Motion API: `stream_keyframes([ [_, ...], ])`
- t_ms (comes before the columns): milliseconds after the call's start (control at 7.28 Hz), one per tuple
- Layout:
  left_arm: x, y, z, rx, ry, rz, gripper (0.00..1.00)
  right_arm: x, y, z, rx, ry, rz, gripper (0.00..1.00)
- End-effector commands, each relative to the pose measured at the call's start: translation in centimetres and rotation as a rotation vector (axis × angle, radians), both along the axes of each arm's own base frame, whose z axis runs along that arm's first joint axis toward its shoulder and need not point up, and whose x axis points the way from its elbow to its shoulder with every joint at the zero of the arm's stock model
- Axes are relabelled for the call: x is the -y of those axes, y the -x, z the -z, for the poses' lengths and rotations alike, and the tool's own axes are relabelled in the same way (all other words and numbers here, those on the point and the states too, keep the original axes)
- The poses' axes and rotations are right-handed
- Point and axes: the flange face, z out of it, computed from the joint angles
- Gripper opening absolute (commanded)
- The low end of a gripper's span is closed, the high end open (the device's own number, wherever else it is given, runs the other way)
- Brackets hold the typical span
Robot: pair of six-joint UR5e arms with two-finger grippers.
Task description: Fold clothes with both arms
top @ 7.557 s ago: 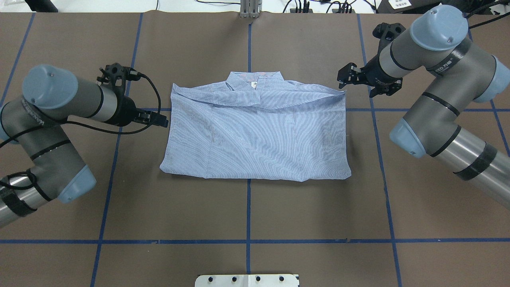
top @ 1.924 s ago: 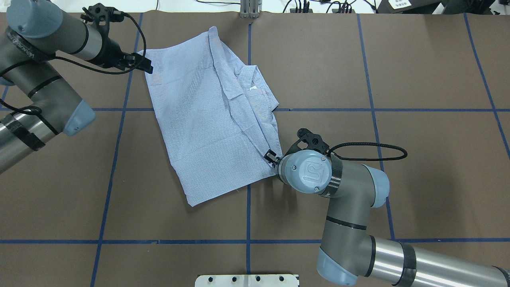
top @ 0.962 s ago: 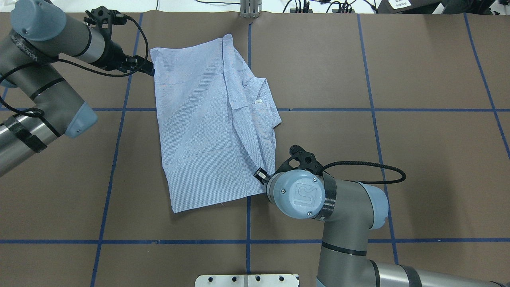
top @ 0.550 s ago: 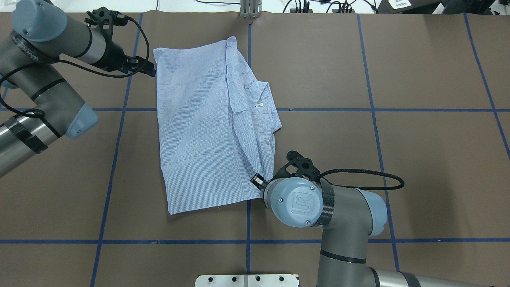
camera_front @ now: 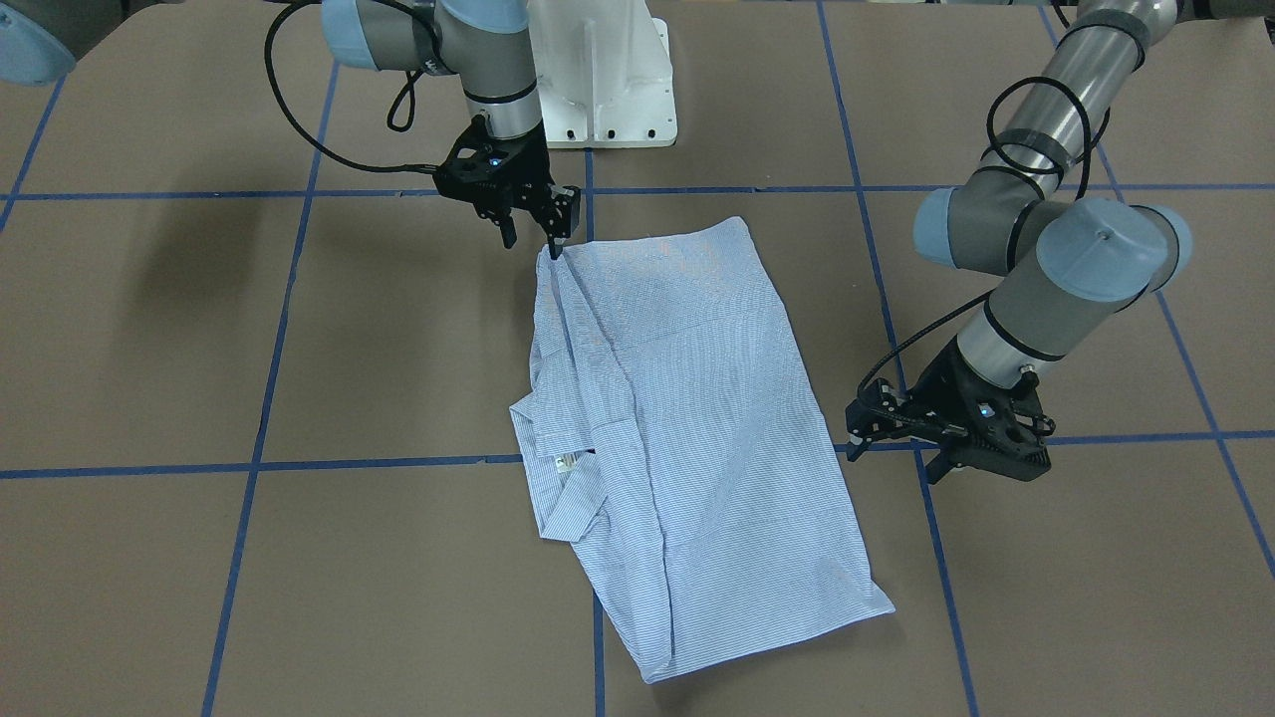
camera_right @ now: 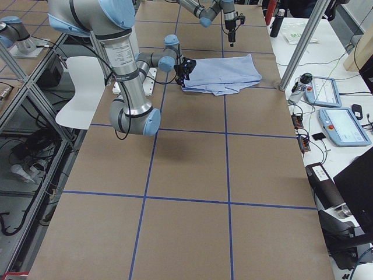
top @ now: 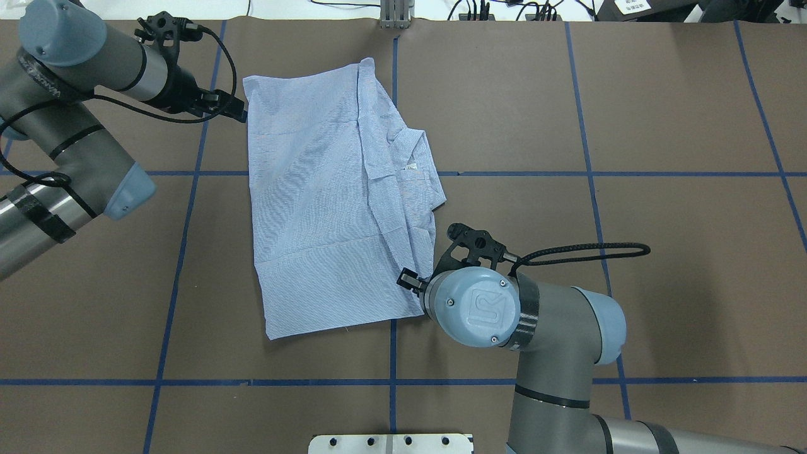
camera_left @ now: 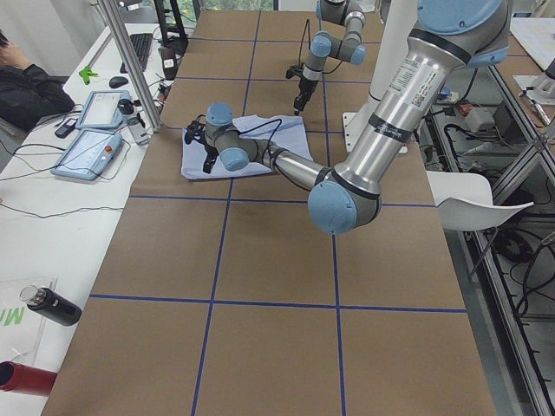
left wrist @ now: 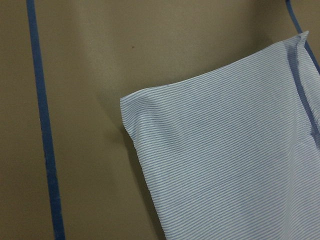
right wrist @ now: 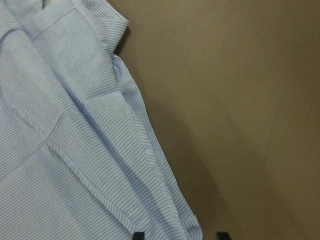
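Note:
The light blue striped shirt (top: pixel 315 189) lies folded on the brown table, long side running near to far, collar and white label (top: pixel 411 166) toward its right edge. My left gripper (top: pixel 241 113) stands open just off the far-left corner; in the front view it (camera_front: pixel 893 460) is clear of the cloth. The left wrist view holds the shirt's whole far edge. My right gripper (camera_front: pixel 531 242) is open at the near-right corner, largely under its wrist from overhead (top: pixel 410 280). Its fingertips (right wrist: pixel 139 234) straddle the hem of the shirt (right wrist: pixel 60 125).
Blue tape lines (top: pixel 392 353) grid the table. The white pedestal base (camera_front: pixel 608 80) sits at the robot's side. A person (camera_left: pixel 22 82) sits at a side desk with control pendants (camera_left: pixel 91 147). A white chair (camera_right: pixel 81 81) stands beside the table.
Both arms swung the shirt about a quarter turn from lying crosswise. In the last half second the shirt stayed put and the right wrist drew slightly up and to the right.

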Motion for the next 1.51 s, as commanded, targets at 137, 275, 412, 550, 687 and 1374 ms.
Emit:
stream_keyframes([
  [137,-0.2,0.1,-0.1,-0.005,0.004,-0.008,1.0,3.2,0.9,1.8,-0.17,-0.217,0.218,1.0],
  [275,-0.9,0.5,-0.4,-0.007,0.003,-0.014,1.0,5.1,3.6,2.5,-0.248,-0.27,0.298,1.0],
  [412,-1.3,0.8,-0.4,-0.011,-0.001,-0.016,1.0,6.8,5.7,2.3,-0.299,-0.285,0.343,1.0],
  [550,-1.4,0.8,-0.6,-0.012,0.004,-0.021,1.0,7.7,7.4,2.2,-0.339,-0.305,0.383,1.0],
  [687,-1.5,0.8,-0.7,-0.011,0.005,-0.021,1.0,9.0,9.8,3.1,-0.396,-0.314,0.389,1.0],
  [1374,-1.4,0.8,-1.0,-0.008,0.008,-0.021,1.0,10.7,11.7,4.5,-0.508,-0.34,0.487,1.0],
])
